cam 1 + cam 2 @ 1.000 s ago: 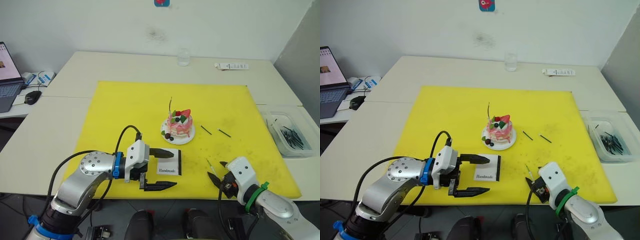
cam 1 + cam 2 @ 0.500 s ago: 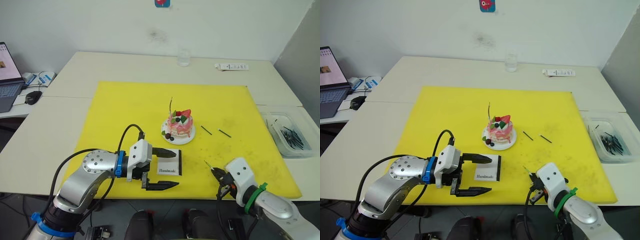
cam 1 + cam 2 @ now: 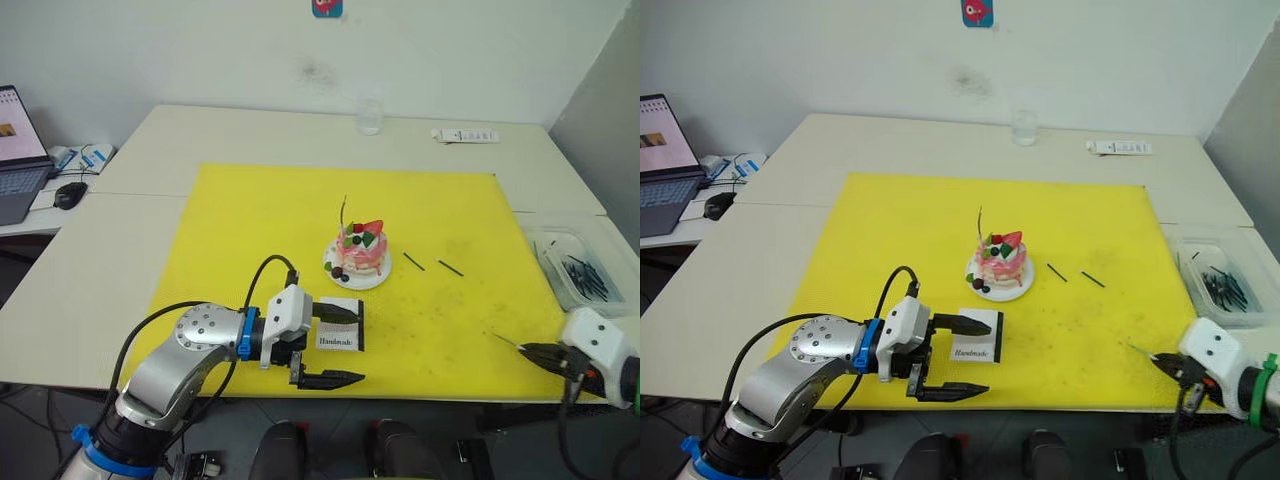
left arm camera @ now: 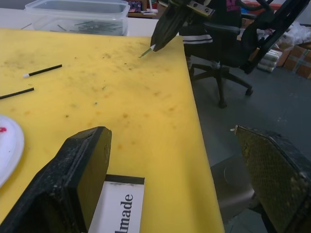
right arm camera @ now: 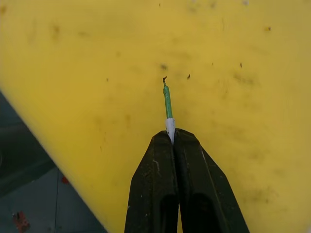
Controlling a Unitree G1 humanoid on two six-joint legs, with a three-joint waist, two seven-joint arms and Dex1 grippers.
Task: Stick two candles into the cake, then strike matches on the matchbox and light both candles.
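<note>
Pale desk point(image 3: 130, 170) under a white wall carries a yellow mat point(image 3: 260, 215). On it the small round pink cake point(image 3: 357, 255) on its white plate already holds one thin pale candle point(image 3: 342, 212). The right gripper point(image 5: 170, 138) is clenched on the second thin candle point(image 5: 167, 104), green with a white base, over the mat's near right edge. The left gripper point(image 3: 338, 345) is spread wide, one finger over the flat white matchbox point(image 3: 338, 335). Two short dark matches point(image 3: 430, 264) lie right of the cake.

The candle is pinched only at its base, so it could tilt or snap when pushed into the cake.

Since a second ago, the right gripper has swung from the mat's front toward its right edge, while the left gripper has hardly moved.
</note>
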